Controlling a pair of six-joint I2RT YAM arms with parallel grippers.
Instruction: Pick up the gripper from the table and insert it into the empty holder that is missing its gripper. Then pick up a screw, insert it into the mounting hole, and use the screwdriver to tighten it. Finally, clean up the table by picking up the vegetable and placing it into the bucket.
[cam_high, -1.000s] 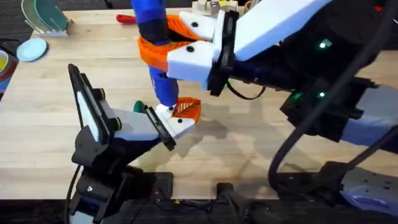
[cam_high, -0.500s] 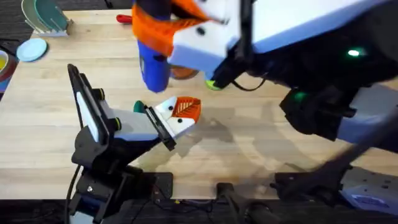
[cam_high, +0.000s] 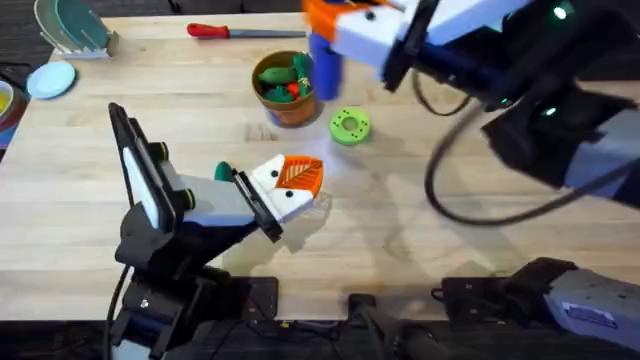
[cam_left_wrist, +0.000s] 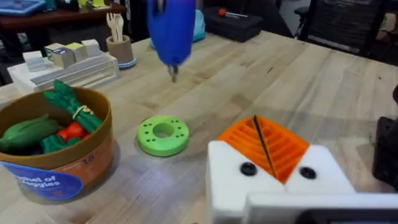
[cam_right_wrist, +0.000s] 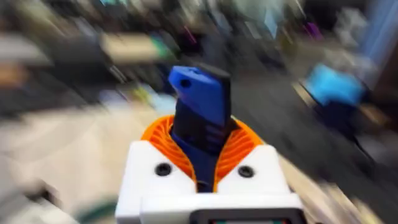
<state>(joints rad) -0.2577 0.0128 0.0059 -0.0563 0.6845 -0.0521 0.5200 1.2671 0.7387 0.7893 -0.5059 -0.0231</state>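
Your table (cam_high: 420, 250) fills most of the overhead frame, pale wood. Your right arm (cam_high: 520, 80) sweeps in from the right edge to the top centre, where the right gripper (cam_high: 335, 25) has its orange pads clamped on the screwdriver (cam_high: 322, 60). In the right wrist view the blue body (cam_right_wrist: 200, 118) stands up between the two pads, gripped on both sides. In the left wrist view the screwdriver (cam_left_wrist: 172, 28) hangs at the top centre with its bit pointing down, clear of the table.

Your left arm (cam_high: 160, 215) lies at lower left of the overhead frame. The left gripper (cam_high: 290, 185) sits just left of centre, low over the table. Its jaws are closed, orange pads pressed face to face with only a thin dark seam between them in the left wrist view, and nothing held. The holder (cam_left_wrist: 239, 180) and the orange gripper (cam_left_wrist: 264, 143) seated in it show at the bottom right of that view, a dark screw head in each white block.

The bucket (cam_high: 286, 88) stands at upper centre of the overhead frame, just left of the screwdriver, with green and red vegetables (cam_high: 282, 78) inside. The green disc (cam_high: 349, 126) lies just beside it, to the lower right. A red-handled tool (cam_high: 240, 32) lies along the top edge.
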